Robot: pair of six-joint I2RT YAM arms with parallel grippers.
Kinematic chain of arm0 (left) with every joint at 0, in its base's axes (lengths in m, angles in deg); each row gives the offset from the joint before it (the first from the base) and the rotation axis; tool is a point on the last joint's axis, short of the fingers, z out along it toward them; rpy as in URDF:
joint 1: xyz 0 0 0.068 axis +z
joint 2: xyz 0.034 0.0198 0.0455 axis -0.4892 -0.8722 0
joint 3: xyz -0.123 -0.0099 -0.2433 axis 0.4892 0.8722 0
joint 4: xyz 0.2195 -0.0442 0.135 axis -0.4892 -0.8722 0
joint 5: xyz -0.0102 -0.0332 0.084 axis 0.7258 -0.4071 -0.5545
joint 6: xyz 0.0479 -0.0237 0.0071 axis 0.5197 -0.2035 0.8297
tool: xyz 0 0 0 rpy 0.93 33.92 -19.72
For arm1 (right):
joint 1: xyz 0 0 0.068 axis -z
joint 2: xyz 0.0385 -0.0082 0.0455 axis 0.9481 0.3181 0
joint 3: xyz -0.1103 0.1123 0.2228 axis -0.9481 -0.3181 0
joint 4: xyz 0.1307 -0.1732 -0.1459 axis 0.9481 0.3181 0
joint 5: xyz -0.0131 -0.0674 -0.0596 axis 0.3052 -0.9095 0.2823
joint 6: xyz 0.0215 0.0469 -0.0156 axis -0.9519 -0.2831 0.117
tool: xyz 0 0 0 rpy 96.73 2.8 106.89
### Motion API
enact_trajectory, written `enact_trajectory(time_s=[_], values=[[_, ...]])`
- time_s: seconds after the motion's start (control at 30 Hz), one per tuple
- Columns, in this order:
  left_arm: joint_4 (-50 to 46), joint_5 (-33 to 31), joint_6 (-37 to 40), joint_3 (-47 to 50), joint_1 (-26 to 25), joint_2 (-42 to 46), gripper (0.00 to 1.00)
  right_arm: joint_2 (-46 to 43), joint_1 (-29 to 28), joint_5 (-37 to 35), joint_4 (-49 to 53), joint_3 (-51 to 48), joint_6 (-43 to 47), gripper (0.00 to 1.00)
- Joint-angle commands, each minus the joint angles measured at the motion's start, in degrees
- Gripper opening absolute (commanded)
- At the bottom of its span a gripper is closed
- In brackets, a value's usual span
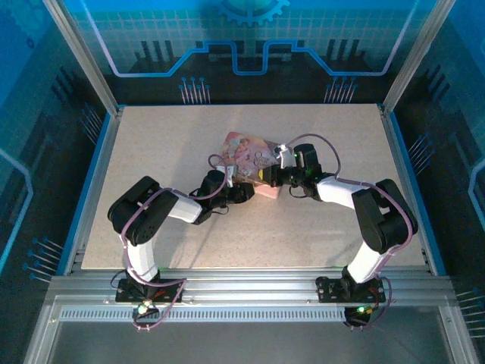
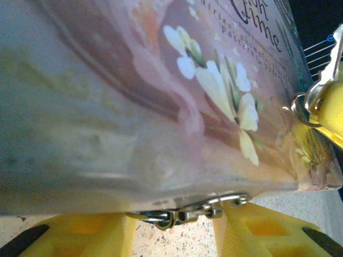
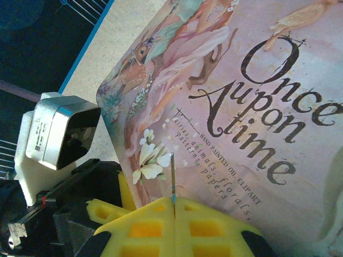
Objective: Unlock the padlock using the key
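While looking past aluminium posts (image 1: 76, 57) and blue-lit panels (image 1: 250, 30) onto the speckled beige table (image 1: 227, 235), see the pink box (image 1: 246, 152) at centre, the right gripper (image 3: 174, 202) clenched on the key (image 3: 173, 174) at its right side, the silvery padlock (image 2: 187, 213) at its near-left edge between the left gripper (image 2: 179, 225) and its 2 fingers (image 2: 257, 230), cannot tell whether gripped.

Recorded: glossy, smooth printed finish on pink box (image 3: 257, 107); bright polished silvery metal on padlock (image 2: 185, 214) at 6 o'clock of box; thin bare metal on key (image 3: 174, 174); matt yellow moulded plastic on fingers (image 3: 144, 229) of right gripper (image 3: 174, 203); matt speckled surface on table (image 1: 227, 235).
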State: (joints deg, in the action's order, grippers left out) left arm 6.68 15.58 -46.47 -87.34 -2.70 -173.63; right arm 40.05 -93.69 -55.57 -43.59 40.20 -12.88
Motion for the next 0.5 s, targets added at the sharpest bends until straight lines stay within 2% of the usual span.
enact_trajectory(time_s=[0.0,0.47], values=[[0.5,-0.7,-2.3,-1.9,-0.6,-1.2,0.42,1.9,-1.9,-0.9,6.9,-2.8,-1.0,0.0],[-0.5,-0.8,-5.0,-2.9,-0.5,-1.6,0.38,1.8,-2.6,-1.2,6.2,-3.0,-1.5,0.0]])
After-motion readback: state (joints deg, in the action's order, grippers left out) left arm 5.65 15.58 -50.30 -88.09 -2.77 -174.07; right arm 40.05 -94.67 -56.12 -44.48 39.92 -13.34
